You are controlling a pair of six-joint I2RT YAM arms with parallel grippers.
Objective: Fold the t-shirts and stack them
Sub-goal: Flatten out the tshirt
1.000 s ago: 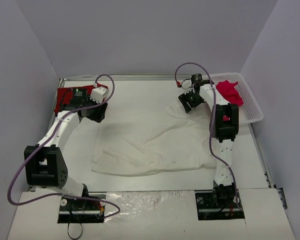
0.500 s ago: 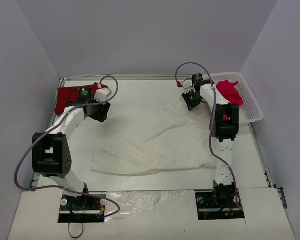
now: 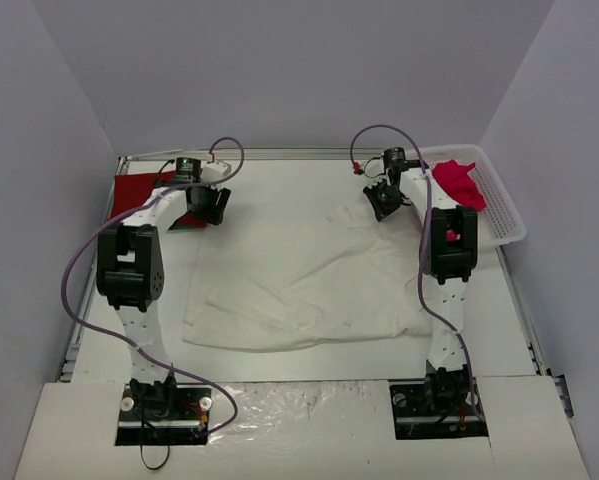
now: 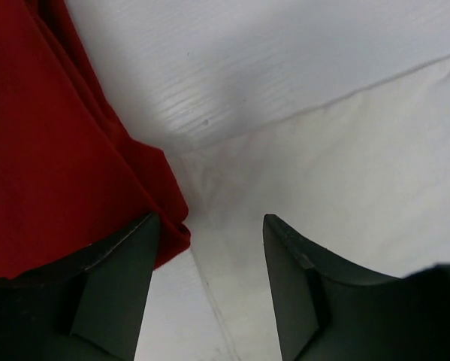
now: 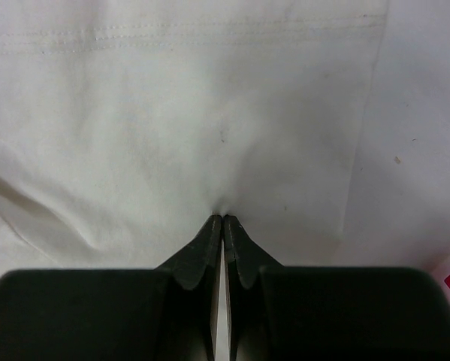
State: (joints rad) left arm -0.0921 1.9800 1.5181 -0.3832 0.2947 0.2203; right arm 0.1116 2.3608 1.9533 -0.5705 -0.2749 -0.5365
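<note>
A large cream-white t-shirt [image 3: 309,280] lies crumpled and spread across the middle of the table. My right gripper [image 3: 382,203] is at its far right part, shut on a pinch of the cream-white t-shirt [image 5: 172,113], with the jaws [image 5: 223,218] meeting on the cloth. A red t-shirt [image 3: 139,188] lies at the far left. My left gripper [image 3: 207,205] hangs open where the red t-shirt [image 4: 52,135] meets a corner of the cream-white t-shirt [image 4: 345,165]. Nothing is between the jaws of the left gripper [image 4: 209,219]. A pinkish-red t-shirt [image 3: 459,185] lies in the basket.
A white lattice basket [image 3: 499,210] stands at the far right edge of the table, close beside my right arm. Grey walls enclose the table on the left, back and right. Bare white table [image 3: 279,185] shows between the two grippers.
My right gripper has shut on the cream-white t-shirt. My left arm has swung its elbow up and inward, and its gripper has shifted slightly right off the red t-shirt.
</note>
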